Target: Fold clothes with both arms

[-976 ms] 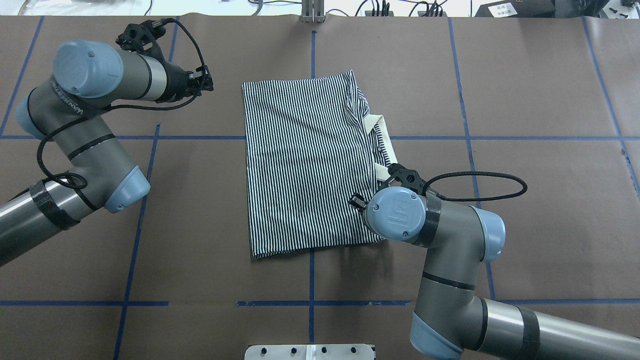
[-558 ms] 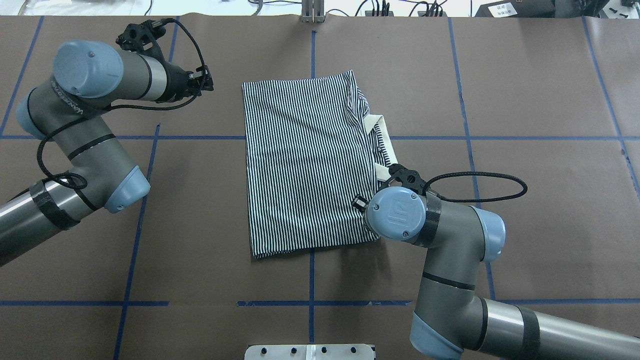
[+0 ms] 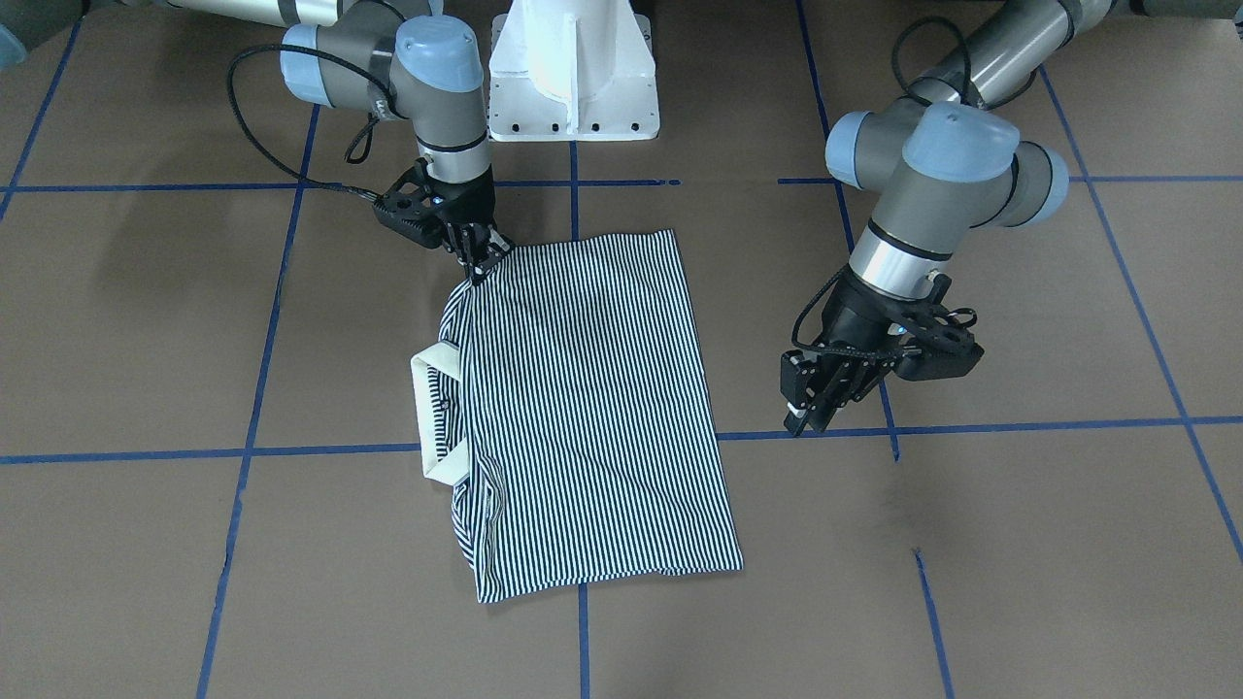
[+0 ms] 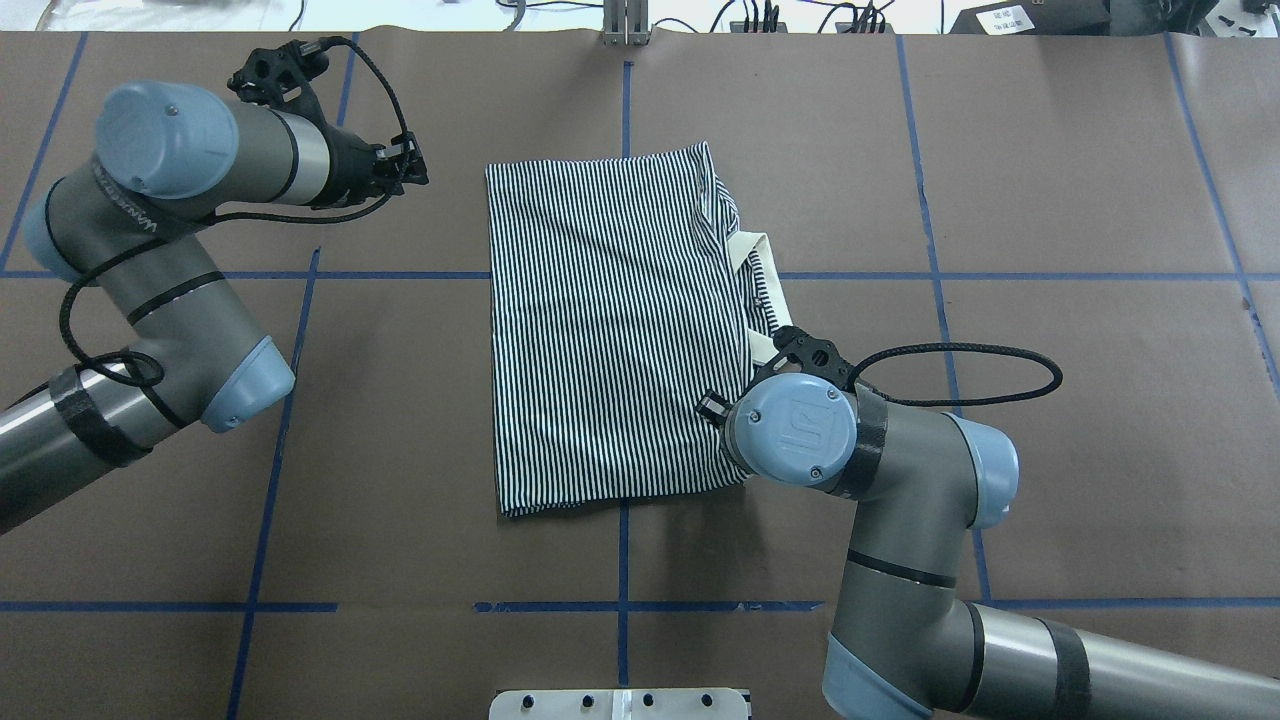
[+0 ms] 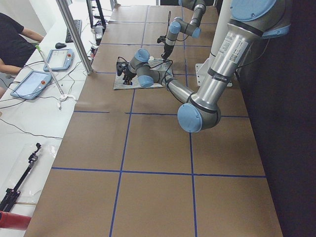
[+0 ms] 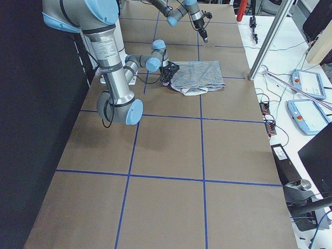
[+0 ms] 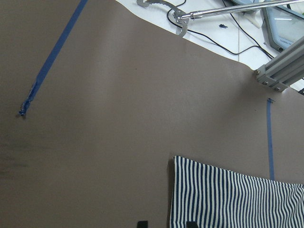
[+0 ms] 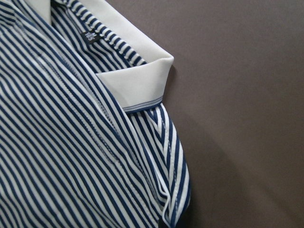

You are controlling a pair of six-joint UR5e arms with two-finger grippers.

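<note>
The striped polo shirt (image 4: 610, 330) lies folded into a tall rectangle in the middle of the brown table, its cream collar (image 4: 750, 248) sticking out on the robot's right. In the front-facing view my right gripper (image 3: 479, 260) is shut on the shirt's (image 3: 592, 408) corner nearest the robot base, on the collar (image 3: 427, 408) side. From overhead, the right wrist hides that grip. My left gripper (image 3: 804, 413) hovers open beside the shirt's opposite long edge, touching nothing. Its fingertips (image 7: 141, 223) show apart in the left wrist view, with a shirt (image 7: 237, 199) corner ahead.
The white pedestal base (image 3: 573, 68) stands at the robot's edge of the table. Blue tape lines (image 4: 625, 560) cross the brown cover. An aluminium post (image 4: 625, 22) rises at the far edge. A side table with tablets (image 6: 303, 83) and cables runs beyond it, with a person (image 5: 15, 44) seated there.
The right arm has closed its gripper on the shirt's near right corner. The left arm has edged slightly left, its gripper almost in place.
</note>
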